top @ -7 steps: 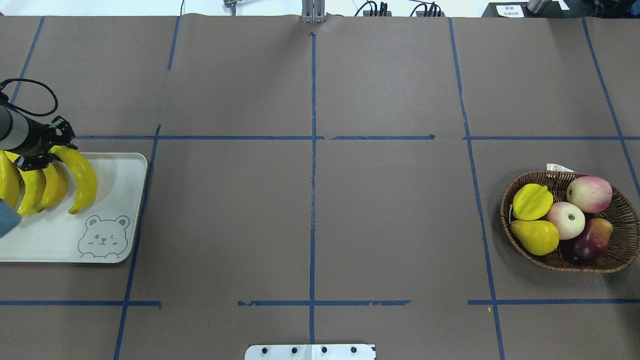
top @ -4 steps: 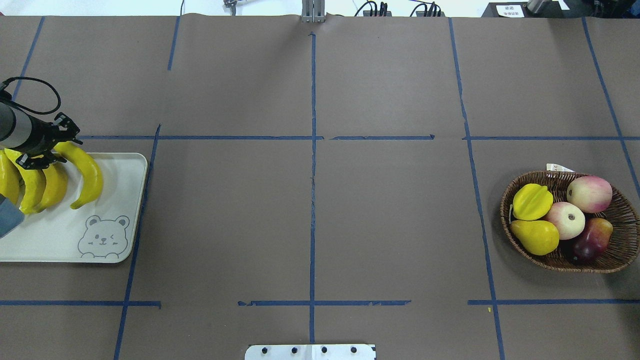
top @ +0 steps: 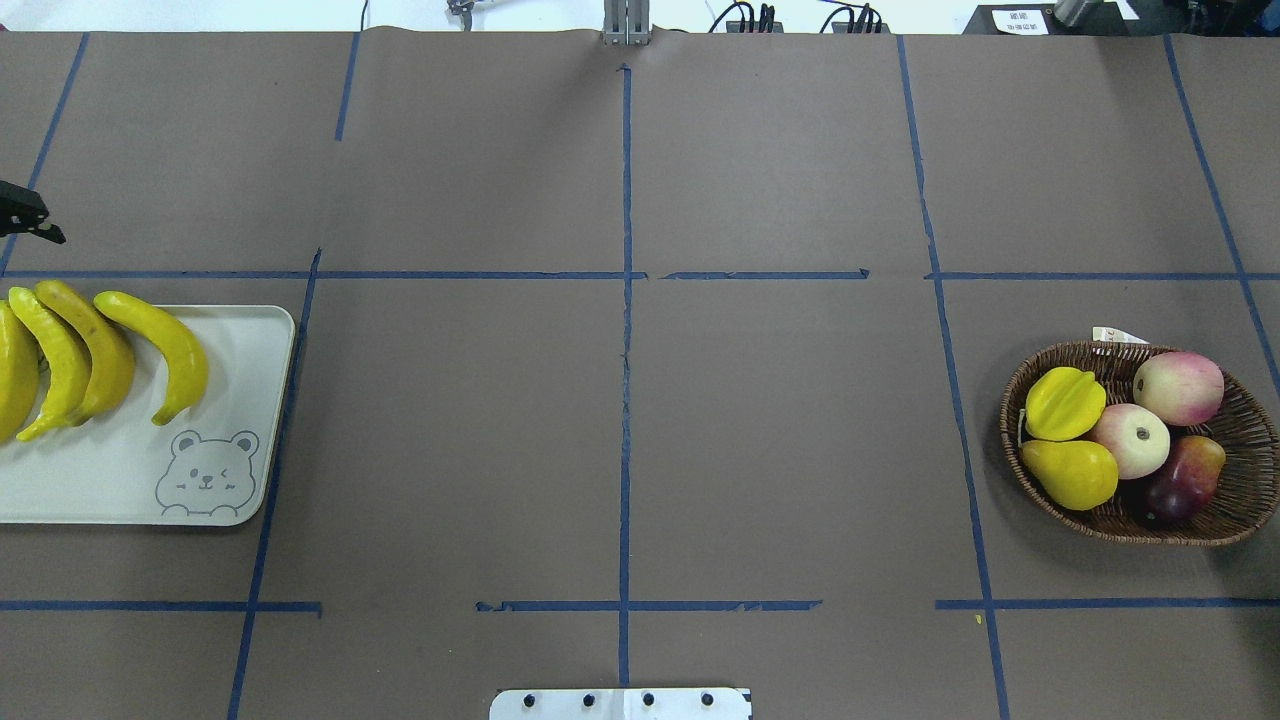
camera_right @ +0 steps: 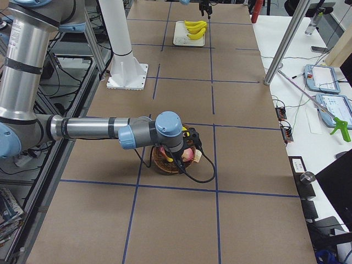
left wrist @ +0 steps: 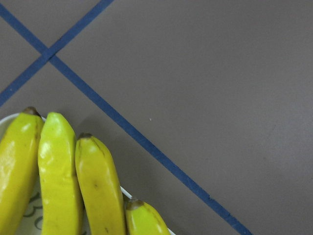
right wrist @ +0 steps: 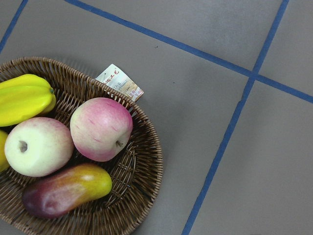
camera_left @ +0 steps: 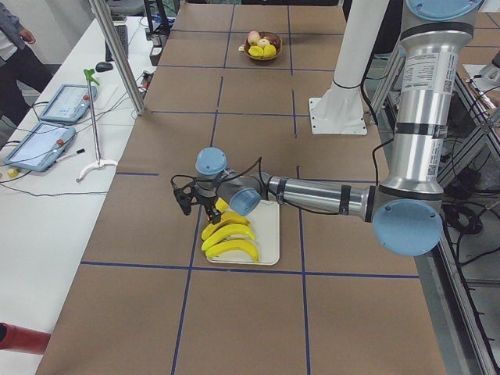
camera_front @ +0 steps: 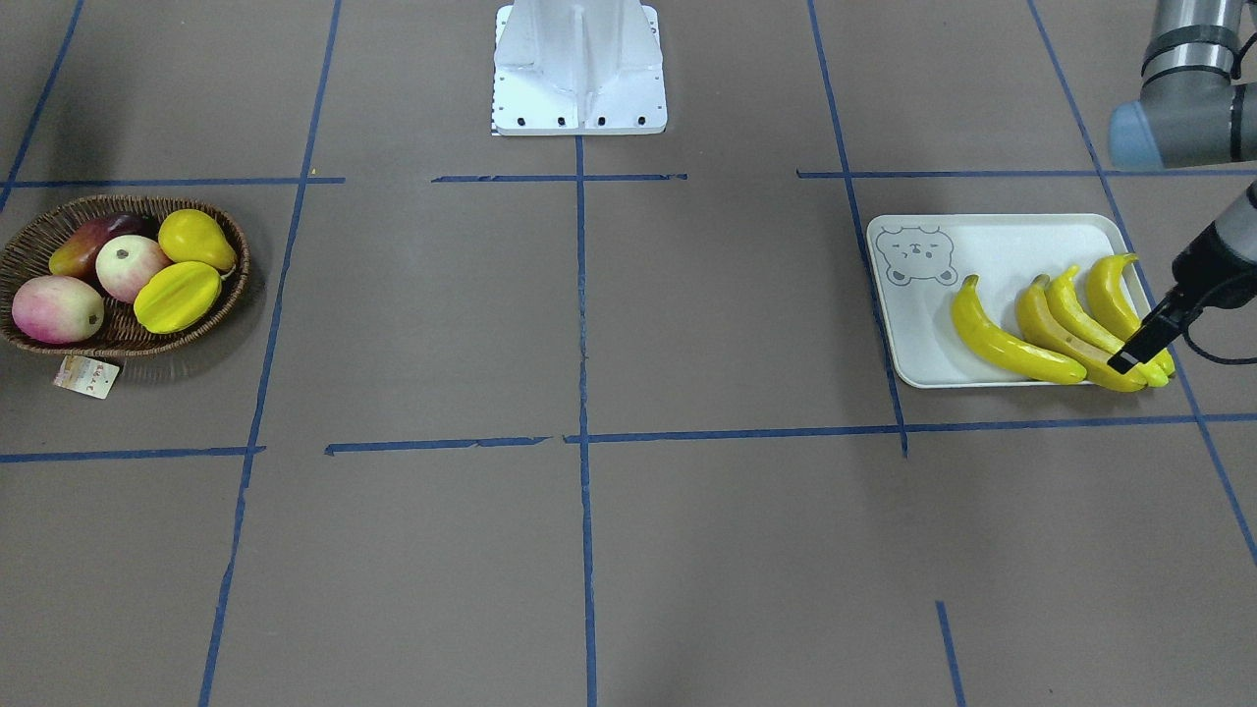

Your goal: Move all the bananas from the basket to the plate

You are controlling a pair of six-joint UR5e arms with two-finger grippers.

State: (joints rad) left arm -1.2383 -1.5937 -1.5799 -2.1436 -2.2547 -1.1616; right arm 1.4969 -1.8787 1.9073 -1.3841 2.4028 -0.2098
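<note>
Exterior front-facing view: four bananas [camera_front: 1002, 346] lie side by side on the bear-print plate [camera_front: 992, 241], blunt ends overhanging its rim. The left gripper [camera_front: 1127, 355] hangs above those ends, carrying nothing; whether its fingers are parted cannot be told. Well apart, the wicker basket [top: 1250, 440] holds a pear [top: 1070, 473], a star fruit [top: 1065, 403], two apples [top: 1130, 440] and a mango [top: 1185, 480]. The right gripper [camera_right: 191, 144] hovers over it, finger state unclear.

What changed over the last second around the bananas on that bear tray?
The left tool let go of the banana nearest the table's middle, which now lies on the plate, and drew back beyond the plate's far edge. The other three bananas, the plate and the basket with its fruit stayed put.
</note>
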